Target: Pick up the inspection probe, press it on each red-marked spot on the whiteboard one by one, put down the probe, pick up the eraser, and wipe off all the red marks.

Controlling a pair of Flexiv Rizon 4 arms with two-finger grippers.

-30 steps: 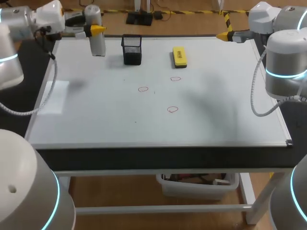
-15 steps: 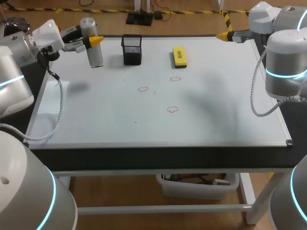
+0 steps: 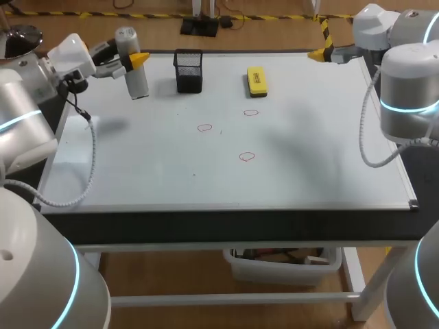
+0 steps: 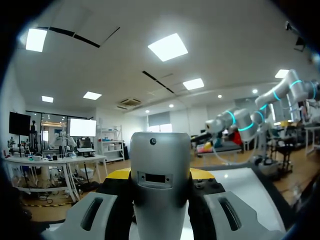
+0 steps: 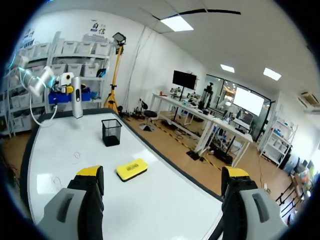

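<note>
The left claw point(image 3: 130, 60) grips the grey inspection probe point(image 3: 140, 81) from two sides, holding it upright over the far left corner of the whiteboard point(image 3: 309, 151) that covers the tabletop point(image 3: 206, 224); I cannot tell whether its base touches the board. A black mesh holder point(image 3: 188, 70) stands near it, and the yellow eraser point(image 3: 256, 80) lies further right. Three red marks point(image 3: 247, 156) sit towards the middle, unwiped. The right claw point(image 5: 162, 182) hangs wide open at the board's far right edge
</note>
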